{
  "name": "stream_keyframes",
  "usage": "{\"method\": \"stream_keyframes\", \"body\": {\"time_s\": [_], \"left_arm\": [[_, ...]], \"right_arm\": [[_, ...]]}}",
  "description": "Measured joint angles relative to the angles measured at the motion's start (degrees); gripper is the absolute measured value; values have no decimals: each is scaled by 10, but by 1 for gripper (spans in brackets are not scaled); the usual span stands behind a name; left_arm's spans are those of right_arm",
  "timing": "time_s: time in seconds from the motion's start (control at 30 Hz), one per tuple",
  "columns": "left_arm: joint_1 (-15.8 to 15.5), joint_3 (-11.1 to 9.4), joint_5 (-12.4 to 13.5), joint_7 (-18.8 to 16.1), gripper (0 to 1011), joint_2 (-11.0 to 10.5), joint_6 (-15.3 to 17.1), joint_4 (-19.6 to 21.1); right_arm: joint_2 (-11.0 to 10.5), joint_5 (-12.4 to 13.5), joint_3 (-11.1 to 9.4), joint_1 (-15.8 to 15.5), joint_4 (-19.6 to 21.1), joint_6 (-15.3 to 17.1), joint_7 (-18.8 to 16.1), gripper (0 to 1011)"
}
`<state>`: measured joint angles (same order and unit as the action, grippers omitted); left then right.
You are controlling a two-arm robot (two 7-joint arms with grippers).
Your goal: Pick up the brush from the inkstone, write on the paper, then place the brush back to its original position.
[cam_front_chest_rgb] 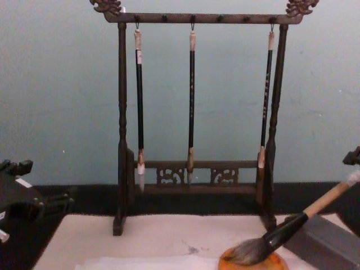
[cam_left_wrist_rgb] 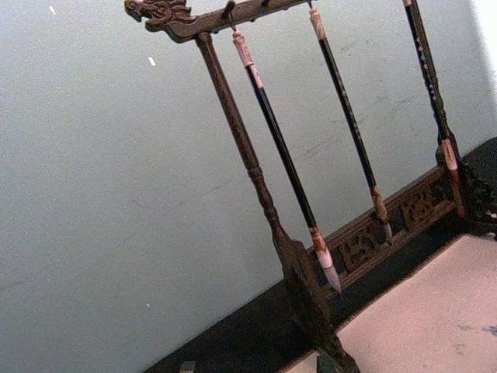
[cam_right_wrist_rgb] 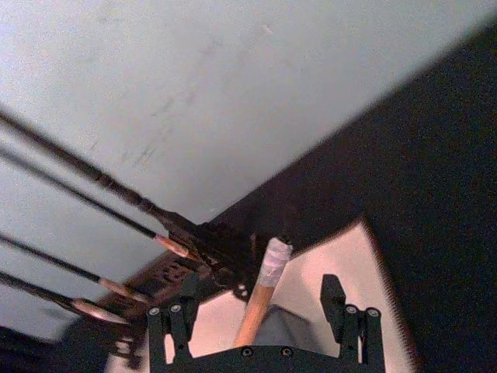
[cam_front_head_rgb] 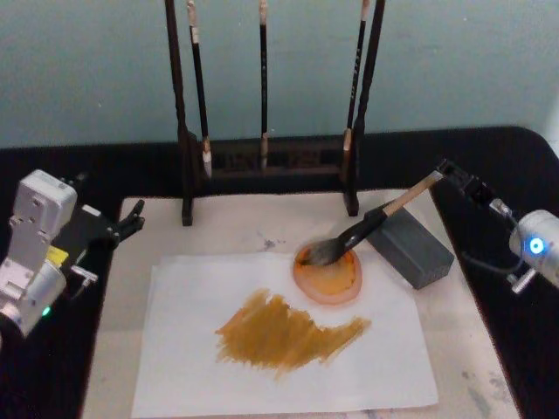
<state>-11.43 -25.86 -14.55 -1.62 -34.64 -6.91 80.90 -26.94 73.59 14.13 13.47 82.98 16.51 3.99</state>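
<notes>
The brush (cam_front_head_rgb: 367, 225) lies tilted, its bushy tuft resting in the orange inkstone (cam_front_head_rgb: 327, 275) and its black lower part leaning on a grey block (cam_front_head_rgb: 410, 245), while the right hand (cam_front_head_rgb: 456, 175) is at the pale top end of the handle with its fingers (cam_right_wrist_rgb: 332, 294) spread open on both sides of it, not gripping. The inkstone sits on the far right part of the paper (cam_front_head_rgb: 279, 349), which carries a wide ochre stroke (cam_front_head_rgb: 284, 332) near its middle. The left hand (cam_front_head_rgb: 129, 220) waits open at the left edge of the worktop (cam_front_head_rgb: 489, 367), well apart from the brush, and behind stands a dark wooden rack (cam_front_chest_rgb: 194, 112) with three slender brushes hanging.
</notes>
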Motion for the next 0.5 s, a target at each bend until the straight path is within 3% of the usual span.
{"method": "stream_keyframes", "body": {"time_s": [0.03, 0.07, 0.17, 0.2, 0.23, 0.27, 0.33, 0.37, 0.5], "left_arm": [[0, 0, 0, 0, 1010, 0, 0, 0], [0, 0, 0, 0, 1010, 0, 0, 0], [0, 0, 0, 0, 1010, 0, 0, 0], [0, 0, 0, 0, 1010, 0, 0, 0], [0, 0, 0, 0, 1010, 0, 0, 0], [0, 0, 0, 0, 1010, 0, 0, 0], [0, 0, 0, 0, 1010, 0, 0, 0], [0, 0, 0, 0, 1010, 0, 0, 0], [0, 0, 0, 0, 1010, 0, 0, 0]], "right_arm": [[-8, -19, 6, -8, 15, -12, 2, 1000], [-23, -64, 19, -22, 39, -43, 5, 1000], [-40, -128, 35, -38, 66, -81, 5, 1000], [-49, -179, 47, -45, 77, -111, 4, 1000], [-52, -201, 54, -48, 79, -124, 4, 1000], [-60, -257, 70, -52, 81, -156, 3, 1000], [-65, -313, 85, -54, 78, -190, 5, 1000], [-66, -360, 98, -56, 71, -218, 11, 1000], [-65, -451, 123, -63, 47, -271, 29, 1000]]}}
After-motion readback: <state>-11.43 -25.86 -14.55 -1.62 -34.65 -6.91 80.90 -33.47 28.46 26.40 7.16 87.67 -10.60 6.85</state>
